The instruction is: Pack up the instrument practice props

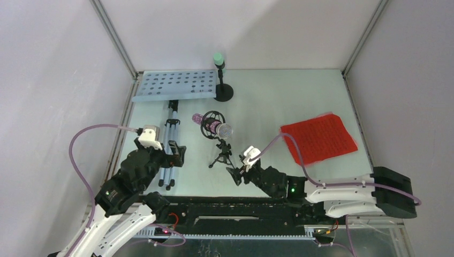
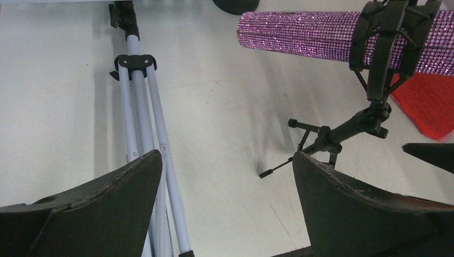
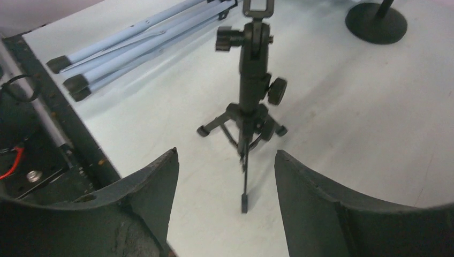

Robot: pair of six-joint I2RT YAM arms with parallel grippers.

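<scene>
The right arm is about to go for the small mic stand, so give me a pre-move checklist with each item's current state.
1. Right pincer open and empty: ok.
2. Black tripod mount lined up ahead of its jaws, not yet between them: ok.
3. Glittery purple microphone taken off that mount: not ok, it is mounted on it.
4. Left pincer open, clear of the mount: ok.
5. Red cloth apart from the right pincer: ok.
6. Somewhere to pack things into: cannot tell, none in view.

Pale tabletop (image 1: pixel 300 96); white enclosure walls (image 1: pixel 53 80); grey metal corner posts (image 1: pixel 114 37).
</scene>
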